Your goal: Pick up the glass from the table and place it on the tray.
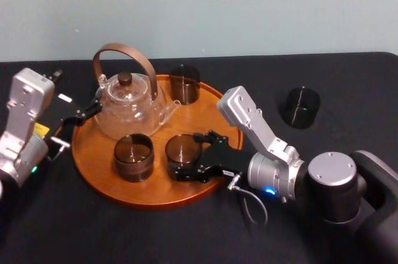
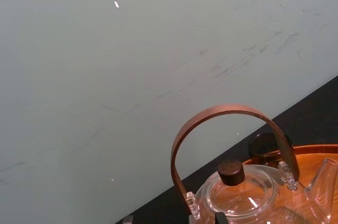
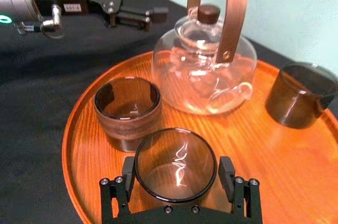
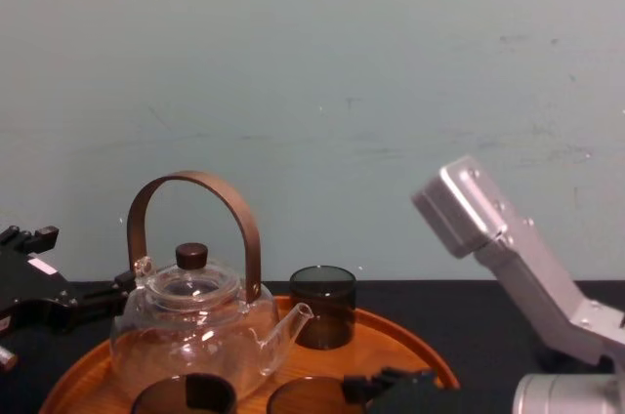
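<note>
The round orange-brown tray (image 1: 93,164) lies on the black table (image 1: 348,77). A dark smoked glass (image 1: 181,149) stands upright on the tray's front right part. My right gripper (image 1: 185,155) reaches in from the right and is open around this glass, one finger on each side. The right wrist view looks straight down into the glass (image 3: 176,165), with the right gripper's open fingers around it just above the tray floor (image 3: 274,160). My left gripper (image 1: 90,109) rests at the tray's left rim beside the teapot.
On the tray stand a clear glass teapot (image 1: 129,105) with a brown hoop handle and two other dark glasses, one at the front (image 1: 134,157) and one at the back (image 1: 185,83). Another dark glass (image 1: 300,107) stands on the cloth at the right.
</note>
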`<state>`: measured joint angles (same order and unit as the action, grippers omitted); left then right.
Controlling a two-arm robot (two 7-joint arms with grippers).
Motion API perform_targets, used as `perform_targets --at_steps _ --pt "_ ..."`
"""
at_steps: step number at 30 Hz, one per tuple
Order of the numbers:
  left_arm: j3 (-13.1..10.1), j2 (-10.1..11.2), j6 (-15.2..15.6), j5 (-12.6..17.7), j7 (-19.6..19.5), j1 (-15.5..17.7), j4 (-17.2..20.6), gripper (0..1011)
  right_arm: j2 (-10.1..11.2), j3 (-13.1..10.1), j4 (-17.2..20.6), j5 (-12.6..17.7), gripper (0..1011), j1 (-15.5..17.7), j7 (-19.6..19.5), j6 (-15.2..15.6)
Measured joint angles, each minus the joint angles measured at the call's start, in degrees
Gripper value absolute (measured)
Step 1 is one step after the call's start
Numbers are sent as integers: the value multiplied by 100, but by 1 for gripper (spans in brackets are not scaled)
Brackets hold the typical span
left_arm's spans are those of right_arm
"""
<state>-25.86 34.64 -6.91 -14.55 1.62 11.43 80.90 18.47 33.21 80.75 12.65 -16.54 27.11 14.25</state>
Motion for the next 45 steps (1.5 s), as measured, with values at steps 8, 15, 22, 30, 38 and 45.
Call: perform_targets --at_steps 8,15,22,30,38,45 --pt "0 0 0 0 0 0 0 1001 166 -103 432 -91 1002 189 -129 -160" --pt "0 0 0 0 0 0 0 1001 296 -219 763 -106 1002 347 -166 -180" --pt "0 0 0 0 0 0 0 1001 435 -379 1053 -19 1002 531 -173 -178" --pt "0 0 0 0 0 0 0 1002 669 -673 1412 323 1002 856 -120 -298" --pt "0 0 0 0 0 0 0 1001 926 -1023 1632 707 1002 1221 -154 -448" --pt "0 0 0 0 0 0 0 1002 1183 -1423 1698 1091 1003 1554 -233 -587"
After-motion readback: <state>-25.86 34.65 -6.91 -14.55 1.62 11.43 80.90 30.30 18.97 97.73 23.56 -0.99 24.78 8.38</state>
